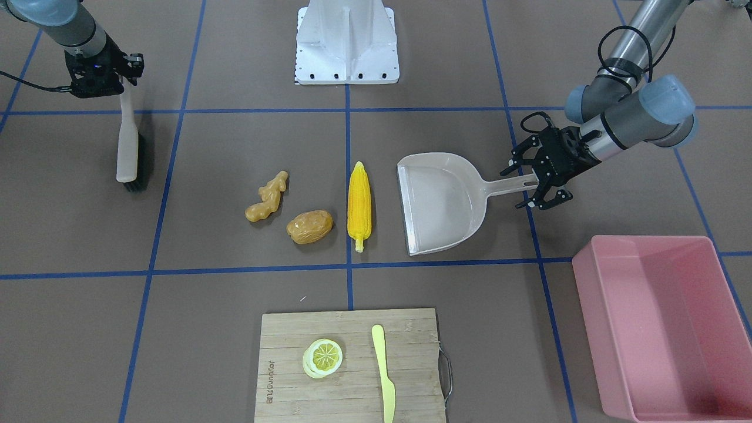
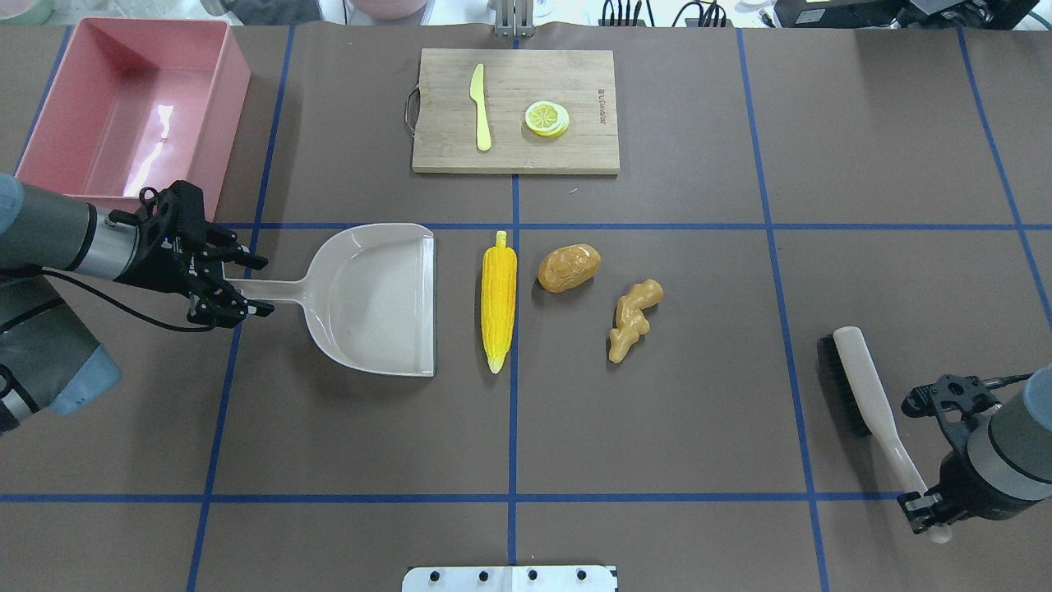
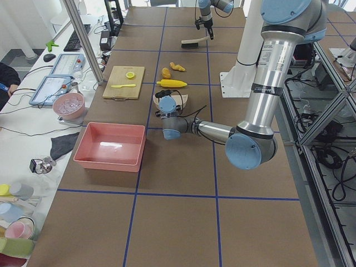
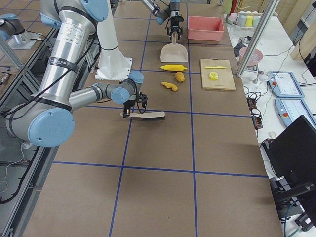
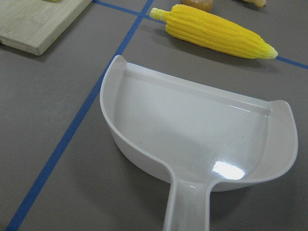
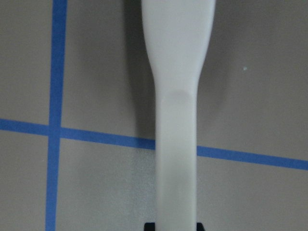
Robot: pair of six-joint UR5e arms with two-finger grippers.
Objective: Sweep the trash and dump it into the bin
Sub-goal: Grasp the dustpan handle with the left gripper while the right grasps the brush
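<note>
The trash lies in a row mid-table: a yellow corn cob (image 2: 499,300), a brown-orange potato (image 2: 569,266) and a knobby ginger root (image 2: 633,319). A beige dustpan (image 2: 374,300) rests flat just left of the corn (image 5: 216,31), mouth toward it. My left gripper (image 2: 268,288) is open, its fingers straddling the dustpan handle without pinching it. The pink bin (image 2: 123,107) stands behind that gripper at the far left. At the right, my right gripper (image 2: 925,514) is closing on the handle end of a white brush (image 2: 863,390) whose black bristles face the table.
A wooden cutting board (image 2: 575,140) with a lemon slice (image 2: 546,117) and a pale yellow knife (image 2: 480,107) lies at the far centre. The robot's white base plate (image 2: 509,580) sits at the near edge. Blue tape lines grid the brown table.
</note>
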